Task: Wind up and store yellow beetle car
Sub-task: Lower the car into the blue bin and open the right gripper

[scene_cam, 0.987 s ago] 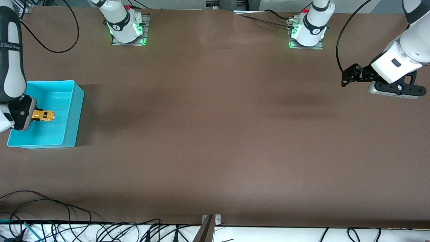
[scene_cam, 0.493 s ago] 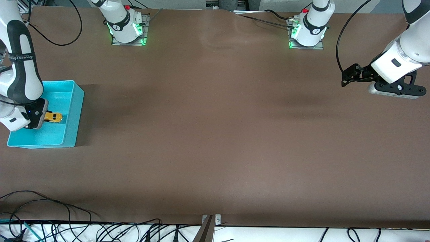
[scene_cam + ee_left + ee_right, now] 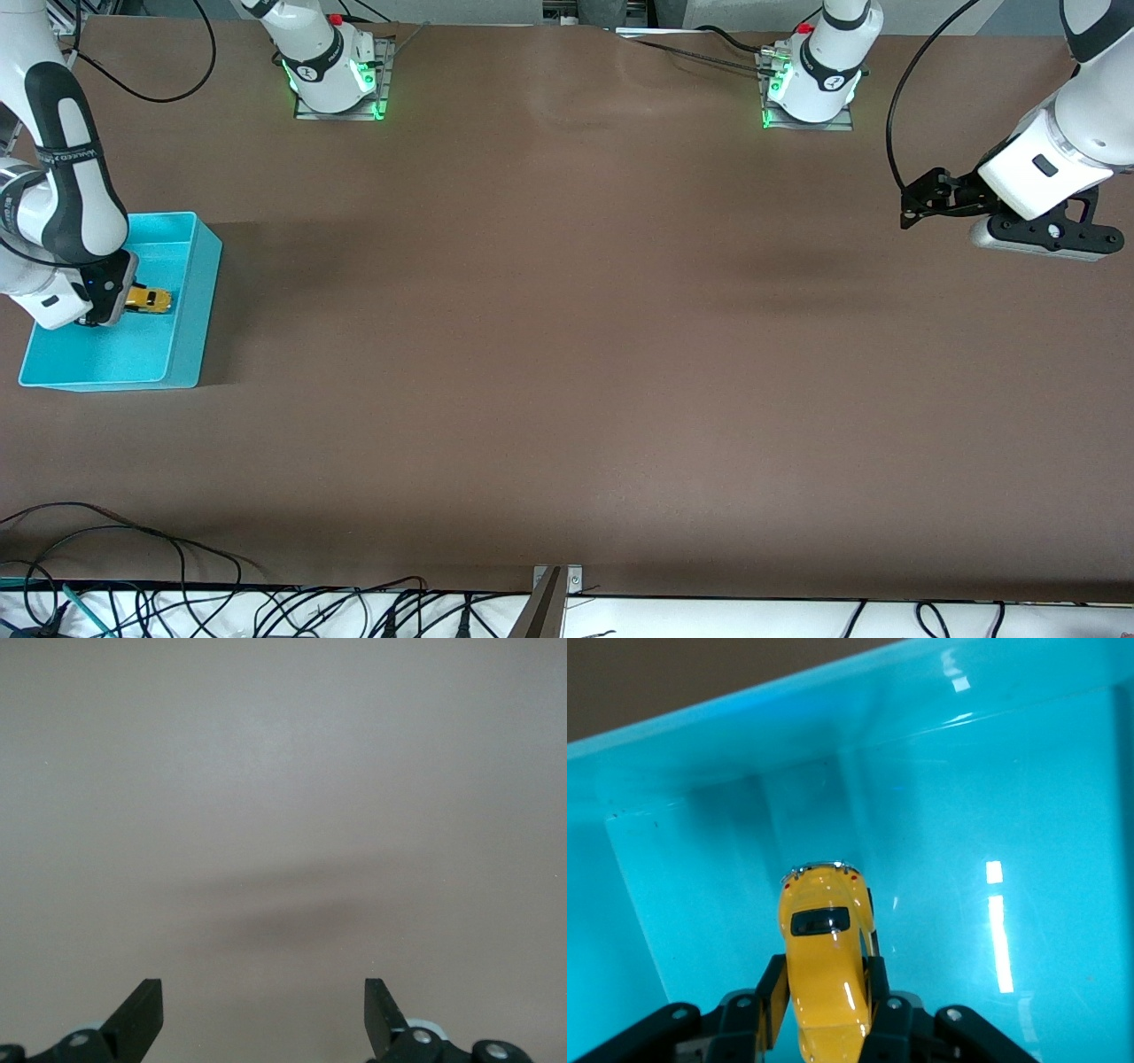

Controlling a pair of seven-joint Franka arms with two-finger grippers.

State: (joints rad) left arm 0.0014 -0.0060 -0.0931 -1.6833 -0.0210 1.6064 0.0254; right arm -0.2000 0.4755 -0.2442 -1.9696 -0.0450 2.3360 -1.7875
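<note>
The yellow beetle car [image 3: 149,299] [image 3: 825,948] is small, rounded and dark-windowed. My right gripper [image 3: 124,299] [image 3: 826,988] is shut on its sides and holds it inside the turquoise bin [image 3: 190,306] [image 3: 700,762], low over the bin's floor. My left gripper [image 3: 921,200] [image 3: 264,1014] hangs open over bare table at the left arm's end, with nothing between its fingers [image 3: 142,1010].
The bin stands at the right arm's end of the brown table. Both arm bases [image 3: 332,75] [image 3: 811,84] stand along the table's back edge. Loose cables [image 3: 133,567] lie along the edge nearest the front camera.
My right gripper has carried the car farther into the bin and lower toward its floor. The left arm has not moved.
</note>
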